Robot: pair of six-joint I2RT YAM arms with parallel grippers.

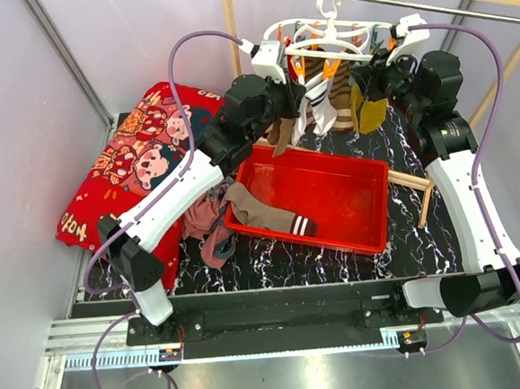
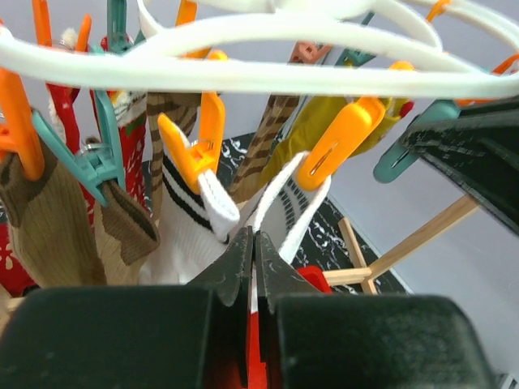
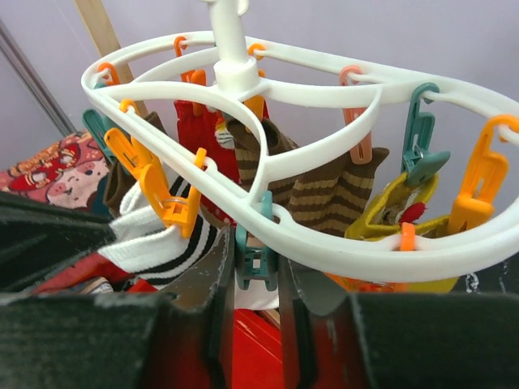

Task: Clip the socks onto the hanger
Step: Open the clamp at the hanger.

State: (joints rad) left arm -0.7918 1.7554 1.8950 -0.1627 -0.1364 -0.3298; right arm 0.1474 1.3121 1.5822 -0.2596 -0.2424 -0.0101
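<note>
Below hanger rim [image 3: 357, 259], socks [image 3: 336, 190] crowd.

Pale lilac walls [image 1: 139, 33] enclose a black, white-veined marbled tabletop [image 1: 338, 265], evenly lit.

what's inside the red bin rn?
One taupe sock, striped cuff at the near rim, in the left half of the red bin. Rest looks bare; far-left corner is hidden by the left arm.

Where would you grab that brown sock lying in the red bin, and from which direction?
Probably by its striped cuff, coming straight down. The brown sock lies flat in the red bin, whose walls would block a sideways approach, and the cuff lies on open bin floor.
</note>
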